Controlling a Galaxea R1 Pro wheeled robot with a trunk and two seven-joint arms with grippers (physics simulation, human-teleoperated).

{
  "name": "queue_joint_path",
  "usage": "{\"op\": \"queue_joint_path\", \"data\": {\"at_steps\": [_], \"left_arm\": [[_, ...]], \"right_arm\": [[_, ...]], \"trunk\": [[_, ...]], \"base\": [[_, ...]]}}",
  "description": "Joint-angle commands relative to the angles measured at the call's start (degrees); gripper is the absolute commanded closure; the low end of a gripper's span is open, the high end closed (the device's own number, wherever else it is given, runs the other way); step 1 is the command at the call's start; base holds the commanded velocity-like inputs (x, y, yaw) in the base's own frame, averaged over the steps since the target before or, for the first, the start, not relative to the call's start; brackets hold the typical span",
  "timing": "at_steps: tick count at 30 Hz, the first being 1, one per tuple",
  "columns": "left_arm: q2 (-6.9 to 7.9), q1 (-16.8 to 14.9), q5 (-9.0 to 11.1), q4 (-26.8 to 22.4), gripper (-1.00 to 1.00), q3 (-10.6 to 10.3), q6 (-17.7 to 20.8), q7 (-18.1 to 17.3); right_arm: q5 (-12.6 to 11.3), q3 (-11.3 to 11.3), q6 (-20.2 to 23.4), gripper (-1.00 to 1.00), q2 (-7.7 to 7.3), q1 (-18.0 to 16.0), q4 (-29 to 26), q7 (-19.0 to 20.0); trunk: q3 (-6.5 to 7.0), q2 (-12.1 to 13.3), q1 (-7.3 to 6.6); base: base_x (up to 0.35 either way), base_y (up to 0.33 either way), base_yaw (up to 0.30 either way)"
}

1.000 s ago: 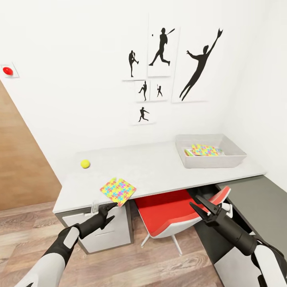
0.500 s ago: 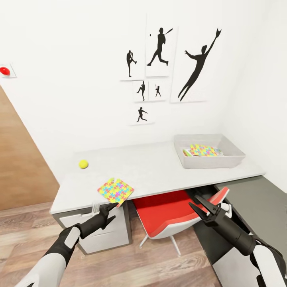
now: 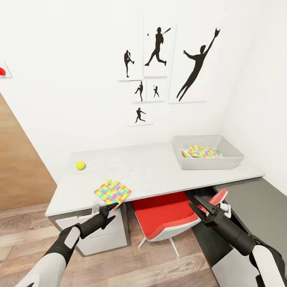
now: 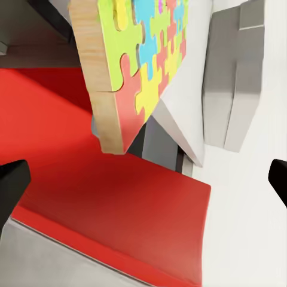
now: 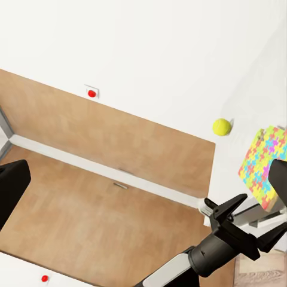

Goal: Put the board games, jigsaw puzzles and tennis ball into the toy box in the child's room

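Both grippers spread wide, nothing held: left gripper (image 3: 110, 211) just below the jigsaw puzzle (image 3: 113, 191) overhanging the table (image 3: 159, 171) edge; right gripper (image 3: 200, 207) over red chair (image 3: 163, 217). Tennis ball (image 3: 80, 165) near wall; toy box (image 3: 207, 152) far right w/ 2nd puzzle (image 3: 202, 151) inside.

No readable text, label, brand or number anywhere. Only wordless picture-signs: black baseball-player silhouettes on the wall prints (image 3: 165, 71) at 12 o'clock above the table (image 3: 159, 169) (a batter, a pitcher, a leaping catcher, three smaller figures), none captioned. Plain colour patches, no lettering, on the jigsaw puzzle (image 3: 113, 192) at 7 o'clock near the table's front edge; same on the colourful piece lying in the toy box (image 3: 207, 152) at 3 o'clock. Unmarked red button on a white wall plate (image 3: 3, 71) at 9 o'clock. Tennis ball (image 3: 80, 165) bare of any visible logo.
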Motion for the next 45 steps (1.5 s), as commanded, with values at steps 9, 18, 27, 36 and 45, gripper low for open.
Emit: {"op": "queue_joint_path", "data": {"at_steps": [9, 18, 27, 36, 45], "left_arm": [[0.01, -0.04, 0.02, -0.02, -1.00, 0.27, 0.29, 0.01], [0.01, -0.04, 0.07, -0.02, -1.00, 0.29, 0.32, -0.08], [0.08, -0.04, 0.12, -0.02, -1.00, 0.41, 0.33, -0.06], [0.23, -0.03, 0.19, -0.02, -1.00, 0.67, 0.39, -0.14], [0.28, -0.04, 0.21, -0.02, -1.00, 0.68, 0.33, -0.11]], "right_arm": [[0.17, 0.01, 0.23, -1.00, 0.09, -0.05, 0.01, 0.16], [0.23, 0.10, 0.18, -1.00, 0.17, -0.05, 0.01, 0.09], [0.24, 0.07, 0.18, -1.00, 0.17, -0.05, 0.00, 0.08], [0.24, 0.09, 0.10, -1.00, 0.18, -0.05, -0.04, 0.07], [0.24, 0.11, 0.01, -1.00, 0.18, -0.05, -0.01, 0.05]], "trunk": [[-0.06, -0.04, 0.02], [-0.06, -0.04, 0.02], [-0.06, -0.04, 0.02], [-0.06, -0.04, 0.02], [-0.06, -0.04, 0.02]], "base": [[0.159, -0.001, 0.000], [0.014, 0.000, 0.000], [0.001, 0.000, 0.000], [0.000, 0.000, 0.000], [0.010, 0.000, 0.000]]}}
